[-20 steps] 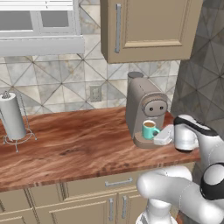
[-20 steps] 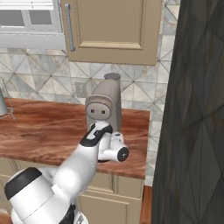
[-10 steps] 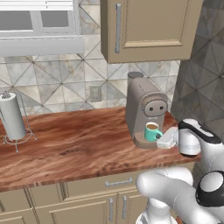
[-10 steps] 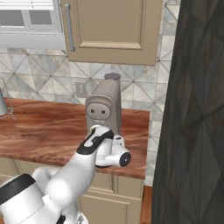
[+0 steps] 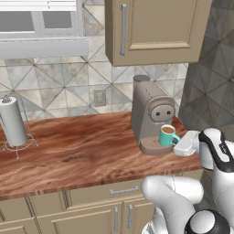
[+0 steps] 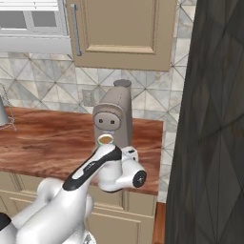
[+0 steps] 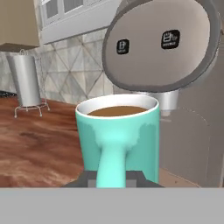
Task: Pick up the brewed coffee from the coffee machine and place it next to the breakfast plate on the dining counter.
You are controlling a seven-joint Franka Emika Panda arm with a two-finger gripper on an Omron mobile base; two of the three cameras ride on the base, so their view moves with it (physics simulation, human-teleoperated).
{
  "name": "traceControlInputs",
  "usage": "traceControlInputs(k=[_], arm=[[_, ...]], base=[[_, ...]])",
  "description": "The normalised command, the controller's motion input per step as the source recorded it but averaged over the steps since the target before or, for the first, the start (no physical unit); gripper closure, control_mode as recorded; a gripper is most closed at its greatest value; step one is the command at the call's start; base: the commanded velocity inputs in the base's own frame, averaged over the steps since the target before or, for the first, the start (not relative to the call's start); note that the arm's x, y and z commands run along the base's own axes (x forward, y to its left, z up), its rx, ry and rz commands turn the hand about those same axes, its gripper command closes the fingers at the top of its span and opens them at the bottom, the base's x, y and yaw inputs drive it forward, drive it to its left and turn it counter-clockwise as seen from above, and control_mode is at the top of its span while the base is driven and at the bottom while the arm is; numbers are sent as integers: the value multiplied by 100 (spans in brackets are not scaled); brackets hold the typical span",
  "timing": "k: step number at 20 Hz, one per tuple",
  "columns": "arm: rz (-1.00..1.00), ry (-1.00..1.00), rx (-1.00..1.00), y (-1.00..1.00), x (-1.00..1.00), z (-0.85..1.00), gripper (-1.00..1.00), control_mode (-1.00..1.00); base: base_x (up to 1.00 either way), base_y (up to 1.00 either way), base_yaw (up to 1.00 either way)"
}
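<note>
Hand view: gripper (image 7: pixel 113 177) clenched on the handle of the teal mug (image 7: pixel 118 135), coffee-filled, in front of the coffee machine (image 7: pixel 175 65) spout; wooden counter (image 7: pixel 35 144) beyond.

gripper (image 7: pixel 112 177) drawing mug out of the machine by its handle (image 7: pixel 110 162)

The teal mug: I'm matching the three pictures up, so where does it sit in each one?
Left base view: teal mug right of centre, held just above the right edge of the machine's tray.
Right base view: just its coffee-filled rim, centre, above the white arm.
Hand view: large, centre, handle facing the camera.
Shared landmark: coffee machine, directly behind it.
</note>
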Motion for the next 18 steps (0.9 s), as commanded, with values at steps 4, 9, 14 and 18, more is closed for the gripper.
traceControlInputs(k=[4,9,14,18], arm=[[1,0,0,-18,-22,53,100,-100],[3,0,0,-13,-13,65,100,-100],[5,0,0,-4,-9,69,100,-100],[6,0,0,0,-10,59,100,-100]], base=[[0,0,0],[0,0,0],[0,0,0],[0,0,0]])
